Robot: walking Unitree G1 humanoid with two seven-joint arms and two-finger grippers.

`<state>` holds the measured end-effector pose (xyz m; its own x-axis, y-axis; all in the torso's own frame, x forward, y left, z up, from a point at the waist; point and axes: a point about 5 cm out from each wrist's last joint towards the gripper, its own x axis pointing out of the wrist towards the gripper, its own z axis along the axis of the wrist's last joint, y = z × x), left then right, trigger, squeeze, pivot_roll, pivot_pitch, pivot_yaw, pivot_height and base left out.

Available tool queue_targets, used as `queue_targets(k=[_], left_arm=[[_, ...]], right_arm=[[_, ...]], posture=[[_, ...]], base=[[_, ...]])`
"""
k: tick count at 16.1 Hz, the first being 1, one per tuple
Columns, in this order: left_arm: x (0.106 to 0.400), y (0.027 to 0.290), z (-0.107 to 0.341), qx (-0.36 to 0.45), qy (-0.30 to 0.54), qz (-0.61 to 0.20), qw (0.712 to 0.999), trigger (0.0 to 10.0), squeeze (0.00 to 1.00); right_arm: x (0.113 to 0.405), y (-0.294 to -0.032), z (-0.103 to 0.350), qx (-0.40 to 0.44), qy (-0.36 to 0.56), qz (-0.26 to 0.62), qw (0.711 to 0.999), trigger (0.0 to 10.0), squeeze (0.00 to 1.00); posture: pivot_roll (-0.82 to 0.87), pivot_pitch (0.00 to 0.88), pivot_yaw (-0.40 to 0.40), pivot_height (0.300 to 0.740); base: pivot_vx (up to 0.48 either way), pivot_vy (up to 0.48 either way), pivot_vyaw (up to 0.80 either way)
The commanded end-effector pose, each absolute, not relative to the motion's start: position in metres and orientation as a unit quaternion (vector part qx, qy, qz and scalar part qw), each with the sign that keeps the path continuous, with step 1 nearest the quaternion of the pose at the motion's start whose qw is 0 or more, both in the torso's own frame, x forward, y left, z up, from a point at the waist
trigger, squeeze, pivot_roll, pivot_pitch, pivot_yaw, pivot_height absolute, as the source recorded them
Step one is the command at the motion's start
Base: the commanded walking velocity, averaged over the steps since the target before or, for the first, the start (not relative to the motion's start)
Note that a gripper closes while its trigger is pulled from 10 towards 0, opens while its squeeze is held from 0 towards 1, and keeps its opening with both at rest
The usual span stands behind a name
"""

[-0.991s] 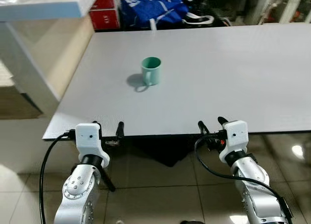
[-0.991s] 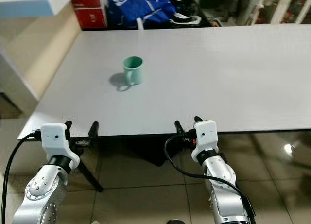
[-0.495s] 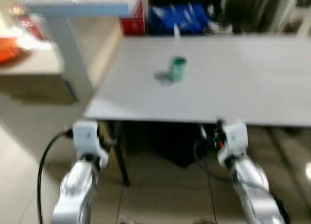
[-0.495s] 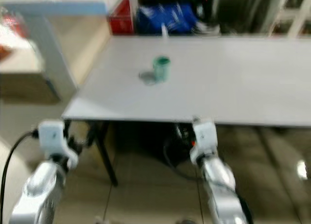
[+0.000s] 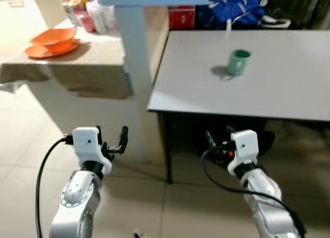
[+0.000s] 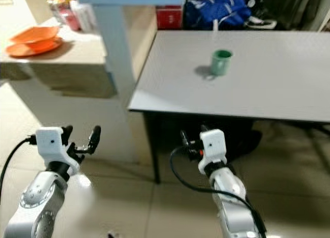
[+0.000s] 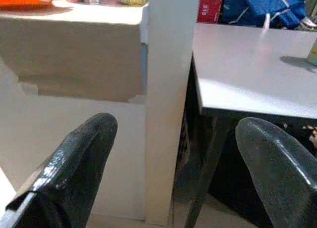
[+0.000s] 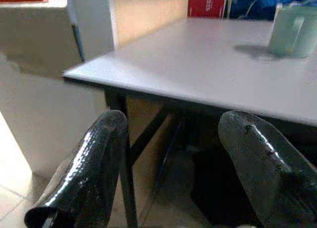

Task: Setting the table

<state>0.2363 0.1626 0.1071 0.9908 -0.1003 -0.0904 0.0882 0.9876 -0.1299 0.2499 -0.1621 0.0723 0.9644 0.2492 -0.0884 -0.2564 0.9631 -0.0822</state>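
While both end effectors [image 5: 110, 139] [image 5: 218, 137] gape empty, the green mug [image 5: 238, 62] stands upright, handle facing the robot.

Your way to the orange plates [image 5: 51, 42] on the counter [image 5: 87, 67] is open from the front; the white post [image 5: 135, 67] blocks the table [image 5: 289, 88] side.

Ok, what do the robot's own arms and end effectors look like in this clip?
Both arms are silver with rounded joints and white boxy wrist housings. The left end effector and right end effector each have two long glossy black fingers. A black cable loops from each wrist.
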Motion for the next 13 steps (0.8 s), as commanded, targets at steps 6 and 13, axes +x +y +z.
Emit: queue_targets(k=[6,13], left_arm=[[0.2363,0.1704,0.1090,-0.039,0.052,-0.047,0.997,10.0,0.00],[0.2341,0.1746,0.1088,-0.038,0.055,-0.042,0.997,10.0,0.00]], right_arm=[[0.2527,-0.1603,0.0780,-0.050,0.030,0.128,0.990,10.0,0.00],[0.2500,-0.1562,0.0726,-0.048,0.038,0.138,0.989,10.0,0.00]], posture=[[-0.14,0.000,0.097,0.740],[-0.13,0.000,0.099,0.740]], base=[[0.000,0.480,-0.23],[0.000,0.480,-0.66]])
